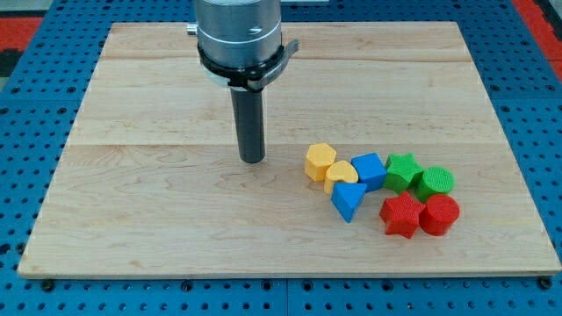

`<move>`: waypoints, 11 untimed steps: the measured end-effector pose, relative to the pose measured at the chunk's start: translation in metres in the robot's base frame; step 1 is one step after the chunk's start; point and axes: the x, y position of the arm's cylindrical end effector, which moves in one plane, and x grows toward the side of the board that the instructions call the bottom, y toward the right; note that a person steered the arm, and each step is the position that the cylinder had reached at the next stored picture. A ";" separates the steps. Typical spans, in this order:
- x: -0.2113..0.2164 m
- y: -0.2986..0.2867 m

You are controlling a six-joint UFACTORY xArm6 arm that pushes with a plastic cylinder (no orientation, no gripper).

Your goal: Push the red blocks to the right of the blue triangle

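The blue triangle [348, 201] lies at the lower right of the wooden board [158, 219]. A red star [401, 215] and a red round block [439, 214] sit side by side just to its right, the star nearest it. My tip [253, 159] rests on the board well to the left of the cluster, about level with the yellow blocks and touching no block.
A yellow hexagon block [320, 161] and a yellow heart [342, 175] sit above left of the triangle. A blue cube [370, 170], a green star [403, 171] and a green round block [435, 183] line up above the red blocks.
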 end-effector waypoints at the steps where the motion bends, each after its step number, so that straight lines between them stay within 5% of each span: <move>1: 0.078 0.014; 2: 0.145 0.068; 5: 0.128 0.271; 7: 0.076 0.230; 11: 0.106 0.212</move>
